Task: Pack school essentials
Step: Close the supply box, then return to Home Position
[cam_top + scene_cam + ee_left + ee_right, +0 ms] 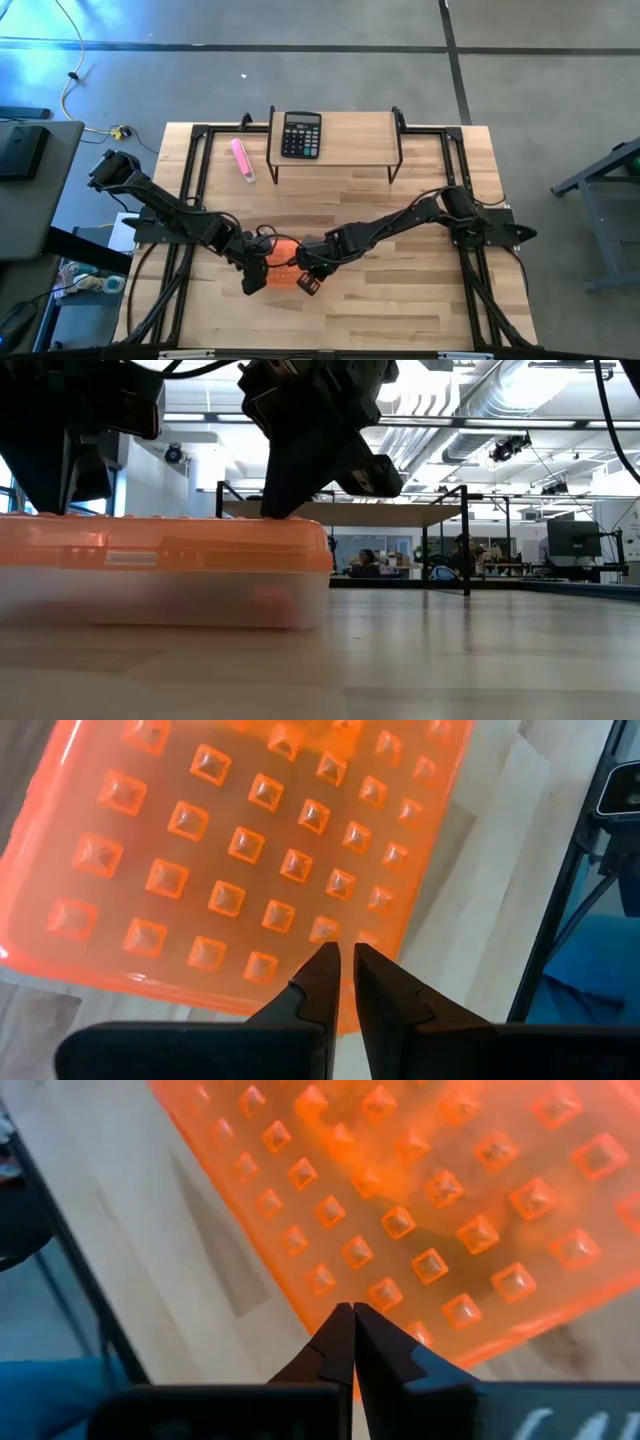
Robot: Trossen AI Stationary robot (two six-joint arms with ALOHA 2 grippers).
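Note:
An orange box [283, 265] with a studded see-through lid stands shut on the table's near middle. Its clear lower part [150, 595] rests flat on the wood. The school essentials are hidden; only a faint red smear [270, 598] shows through the box wall. My left gripper [340, 955] comes down on the box's left side, its fingers a narrow slit apart with nothing between them. My right gripper [352, 1315] comes down on the box's right side, shut. My left gripper rests its fingertips [322, 960] on the lid's top near one edge [325, 928], slanting down from the table's left. Nothing is pinched between them. My right gripper sets its shut fingertips [340, 1330] on the lid's top by its edge [385, 1292], slanting down from the right. The box stays flat on the table.
A black calculator [301, 134] lies on a low wooden shelf [350, 150] at the table's far middle. A pink marker [242, 160] lies left of the shelf. Black frame rails [190, 200] run along both table sides. Bare wood lies between shelf and box.

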